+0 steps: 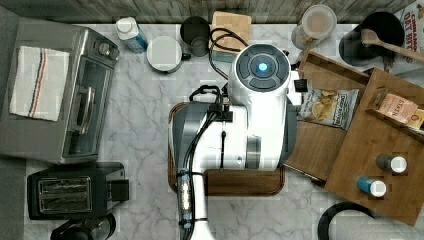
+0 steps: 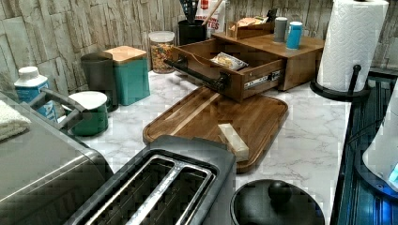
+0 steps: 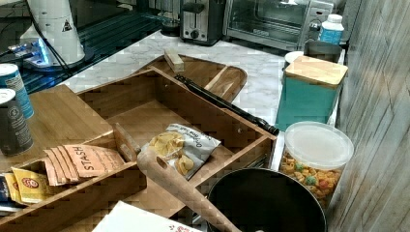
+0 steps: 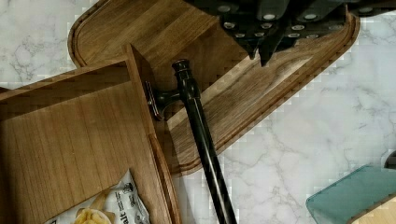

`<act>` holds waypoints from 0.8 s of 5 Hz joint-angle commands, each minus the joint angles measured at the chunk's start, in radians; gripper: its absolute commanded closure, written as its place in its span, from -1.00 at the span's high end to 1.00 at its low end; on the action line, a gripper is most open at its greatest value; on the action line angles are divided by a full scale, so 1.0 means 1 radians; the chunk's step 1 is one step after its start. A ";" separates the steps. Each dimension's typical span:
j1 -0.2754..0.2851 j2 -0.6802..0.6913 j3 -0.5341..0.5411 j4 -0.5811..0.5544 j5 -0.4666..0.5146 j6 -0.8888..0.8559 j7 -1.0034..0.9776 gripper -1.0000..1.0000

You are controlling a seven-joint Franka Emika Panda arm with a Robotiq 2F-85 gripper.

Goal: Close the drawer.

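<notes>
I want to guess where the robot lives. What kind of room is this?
Most likely a kitchen counter: a toaster and a toaster oven stand on the marble top, and an open wooden drawer holds a bag of chips.

The drawer (image 3: 145,116) is matt, grained wood with a glossy dark metal handle bar (image 4: 203,140), the cutting board (image 2: 225,117) darker smooth wood, the tabletop (image 1: 140,125) polished grey-veined marble, and the chip bag (image 3: 183,147) crinkled shiny foil.
</notes>
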State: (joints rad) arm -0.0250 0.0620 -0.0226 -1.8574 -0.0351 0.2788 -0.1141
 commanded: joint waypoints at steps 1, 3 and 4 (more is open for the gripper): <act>-0.001 0.001 -0.001 -0.003 0.000 0.000 0.000 -1.00; -0.017 -0.021 -0.010 -0.123 -0.008 0.169 -0.153 -1.00; -0.006 0.030 -0.003 -0.151 -0.065 0.303 -0.184 -1.00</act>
State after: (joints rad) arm -0.0279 0.0746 -0.0222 -1.9863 -0.0764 0.5796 -0.1992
